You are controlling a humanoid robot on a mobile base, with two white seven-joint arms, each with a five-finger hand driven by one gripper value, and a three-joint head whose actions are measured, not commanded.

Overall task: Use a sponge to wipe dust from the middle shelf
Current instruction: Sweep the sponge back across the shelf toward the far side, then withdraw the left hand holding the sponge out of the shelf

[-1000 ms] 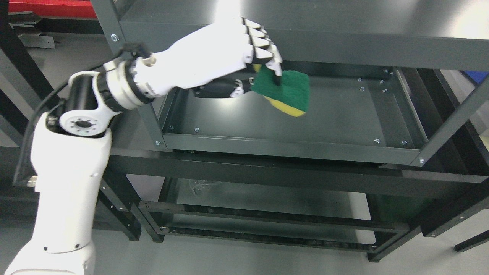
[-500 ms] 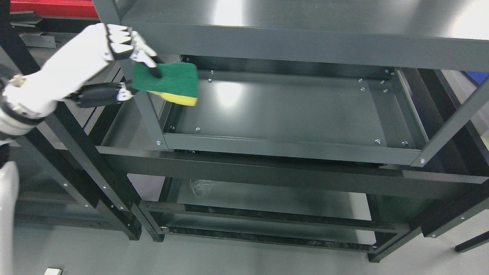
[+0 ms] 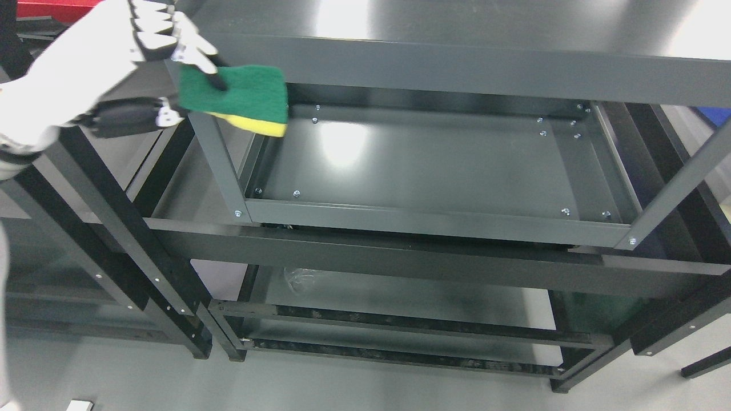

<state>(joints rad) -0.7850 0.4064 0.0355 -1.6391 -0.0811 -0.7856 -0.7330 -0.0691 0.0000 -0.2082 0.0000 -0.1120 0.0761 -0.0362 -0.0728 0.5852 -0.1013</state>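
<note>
Presently: one sponge (image 3: pixel 237 97), green scouring face up, yellow foam beneath, pinched at its left end by the left robot hand (image 3: pixel 143 57), fingers over the top and thumb below. It sits at the upper left, level with the front-left post (image 3: pixel 214 154) and near the top shelf's edge, above and clear of the middle shelf (image 3: pixel 422 165), which is bare grey metal with small bolts along the sides. Handling, by judgement: light, soft, compressible; foam will squash under pressure, the scouring side is rougher. Best gripped across its short end, leaving the wiping face free. Right robot hand not in view.
</note>
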